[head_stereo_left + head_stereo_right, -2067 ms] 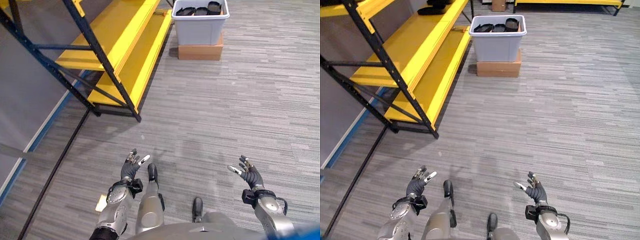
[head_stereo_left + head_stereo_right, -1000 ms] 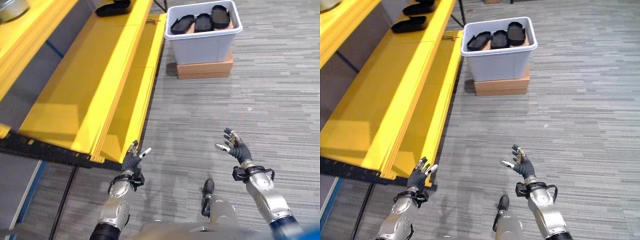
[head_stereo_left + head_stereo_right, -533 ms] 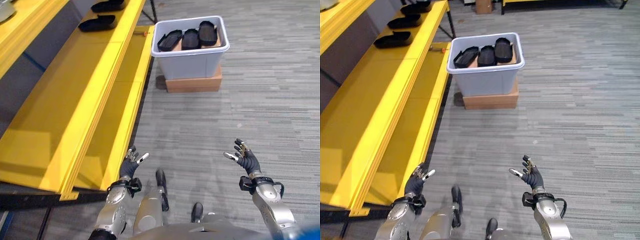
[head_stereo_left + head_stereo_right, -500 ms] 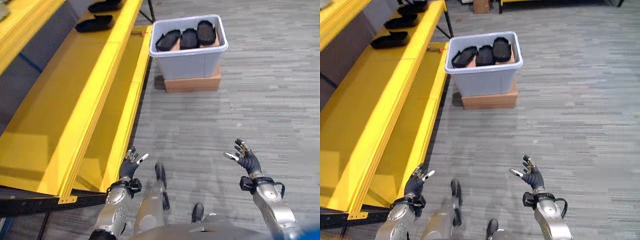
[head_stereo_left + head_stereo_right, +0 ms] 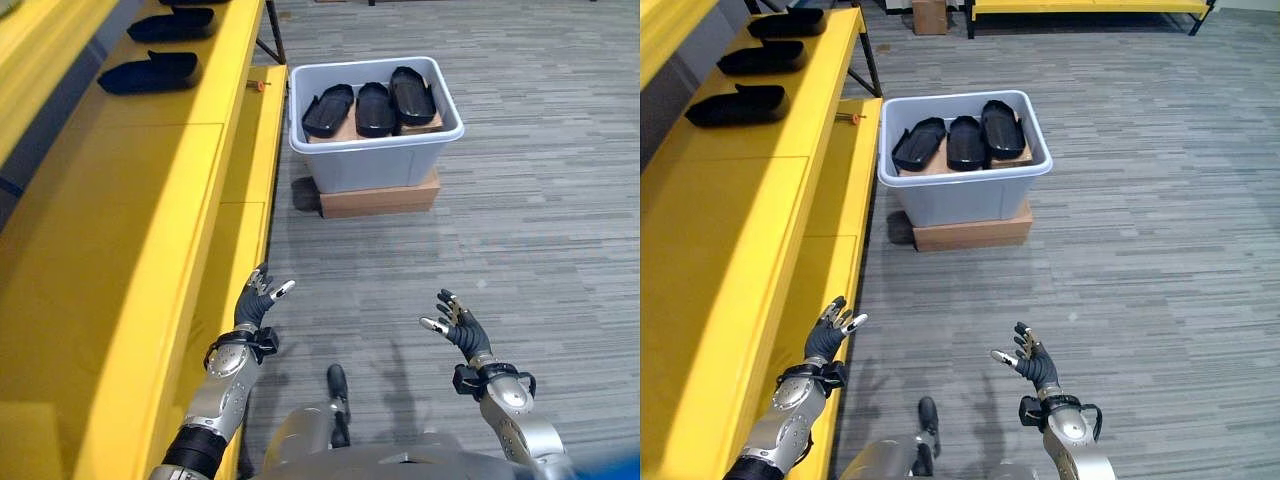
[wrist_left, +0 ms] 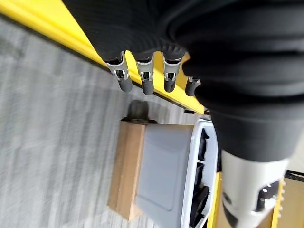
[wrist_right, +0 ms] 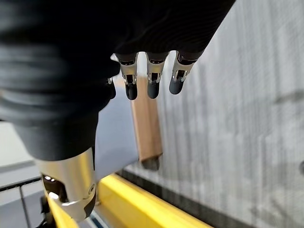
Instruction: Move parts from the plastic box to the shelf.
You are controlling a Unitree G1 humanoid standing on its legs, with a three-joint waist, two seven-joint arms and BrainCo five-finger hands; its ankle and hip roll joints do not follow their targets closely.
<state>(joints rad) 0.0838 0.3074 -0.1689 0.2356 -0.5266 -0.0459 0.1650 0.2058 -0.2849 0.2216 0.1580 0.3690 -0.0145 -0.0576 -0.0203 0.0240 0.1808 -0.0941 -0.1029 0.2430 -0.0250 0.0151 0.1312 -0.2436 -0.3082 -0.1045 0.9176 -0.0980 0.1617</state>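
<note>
We've walked closer since a moment ago, so the grey box [image 5: 962, 190] on its cardboard carton [image 5: 970, 232] now sits upper centre with three black parts [image 5: 958, 140] inside. More parts [image 5: 736, 105] lie on the yellow shelf [image 5: 750, 230], upper left. Our left hand [image 5: 254, 305] and right hand [image 5: 458, 328] hover low, fingers released, holding nothing.

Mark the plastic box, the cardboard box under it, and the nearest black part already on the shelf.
plastic box [image 5: 960, 203]: right eye view, on its grey front wall.
cardboard box [image 5: 970, 234]: right eye view, on its brown front face below the plastic box.
nearest black part on the shelf [image 5: 736, 105]: right eye view, on the part's top middle.
</note>
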